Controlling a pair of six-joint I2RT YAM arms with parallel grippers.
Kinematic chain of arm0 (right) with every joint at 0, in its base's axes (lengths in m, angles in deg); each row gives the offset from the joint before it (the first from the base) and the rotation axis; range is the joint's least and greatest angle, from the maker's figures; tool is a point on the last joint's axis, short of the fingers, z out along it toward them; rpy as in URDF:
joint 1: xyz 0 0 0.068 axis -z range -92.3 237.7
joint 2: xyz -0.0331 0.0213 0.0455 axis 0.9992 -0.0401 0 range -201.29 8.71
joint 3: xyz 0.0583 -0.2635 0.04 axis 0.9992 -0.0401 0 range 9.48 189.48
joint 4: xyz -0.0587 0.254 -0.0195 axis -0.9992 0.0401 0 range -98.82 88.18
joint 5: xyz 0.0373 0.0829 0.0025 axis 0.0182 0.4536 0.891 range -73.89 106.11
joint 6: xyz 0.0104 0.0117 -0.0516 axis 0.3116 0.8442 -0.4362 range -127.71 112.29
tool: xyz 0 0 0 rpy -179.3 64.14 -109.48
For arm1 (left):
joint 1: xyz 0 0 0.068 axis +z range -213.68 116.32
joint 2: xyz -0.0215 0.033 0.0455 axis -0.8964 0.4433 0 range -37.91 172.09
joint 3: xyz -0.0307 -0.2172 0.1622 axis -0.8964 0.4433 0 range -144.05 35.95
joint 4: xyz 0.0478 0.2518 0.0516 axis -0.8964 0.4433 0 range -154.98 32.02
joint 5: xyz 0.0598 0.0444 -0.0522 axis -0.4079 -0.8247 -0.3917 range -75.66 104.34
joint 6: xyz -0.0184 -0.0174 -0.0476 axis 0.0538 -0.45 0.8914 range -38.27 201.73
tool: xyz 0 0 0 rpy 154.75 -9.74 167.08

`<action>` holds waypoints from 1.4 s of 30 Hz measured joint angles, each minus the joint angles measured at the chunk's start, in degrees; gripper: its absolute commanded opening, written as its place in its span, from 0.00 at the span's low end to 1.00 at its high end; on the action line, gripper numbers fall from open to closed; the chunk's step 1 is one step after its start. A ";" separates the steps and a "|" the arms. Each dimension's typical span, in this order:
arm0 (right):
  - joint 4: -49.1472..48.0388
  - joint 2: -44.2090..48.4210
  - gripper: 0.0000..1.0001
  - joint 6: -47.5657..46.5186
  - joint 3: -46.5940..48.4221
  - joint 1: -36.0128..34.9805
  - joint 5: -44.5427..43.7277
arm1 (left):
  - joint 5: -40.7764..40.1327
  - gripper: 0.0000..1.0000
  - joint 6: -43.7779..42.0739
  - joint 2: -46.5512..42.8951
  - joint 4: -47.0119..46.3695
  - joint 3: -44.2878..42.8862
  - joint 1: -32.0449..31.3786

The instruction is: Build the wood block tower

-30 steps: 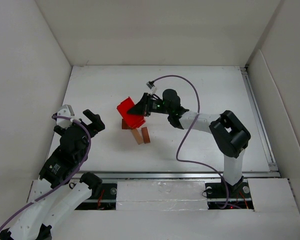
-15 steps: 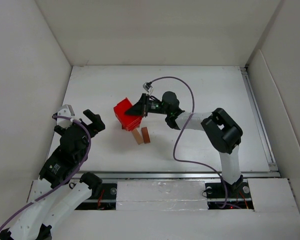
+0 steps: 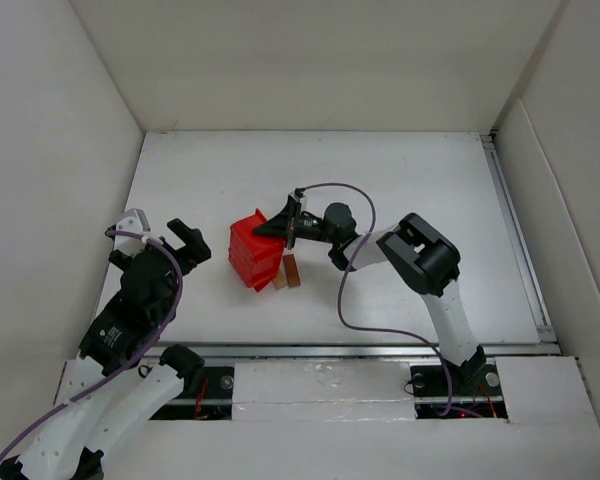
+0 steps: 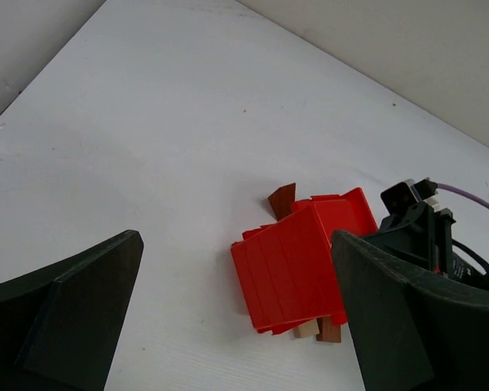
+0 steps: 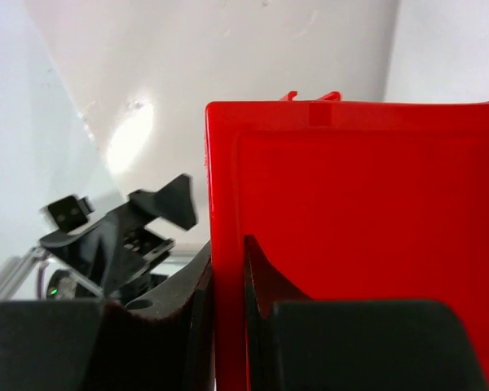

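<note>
The right end effector pinches one wall of the red plastic bin; in the right wrist view its two fingers press on both sides of this wall. The bin is held tipped above the white desk. The wooden blocks lie loose, not stacked: a brown one and a tan one at the bin's near edge, and a brown wedge at its far side. The left end effector is spread wide and holds nothing, left of the bin.
</note>
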 measured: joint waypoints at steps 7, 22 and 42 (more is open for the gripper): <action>-0.31 4.44 0.00 2.80 1.84 0.33 -0.15 | 0.02 0.99 -0.02 0.04 0.00 0.00 0.00; -1.09 5.64 0.00 4.74 7.96 -2.05 -1.38 | 0.00 0.99 0.00 0.04 0.00 0.00 0.00; 43.19 24.44 0.00 -48.33 18.95 -2.60 -3.28 | -0.50 0.99 0.20 0.17 0.07 0.00 0.00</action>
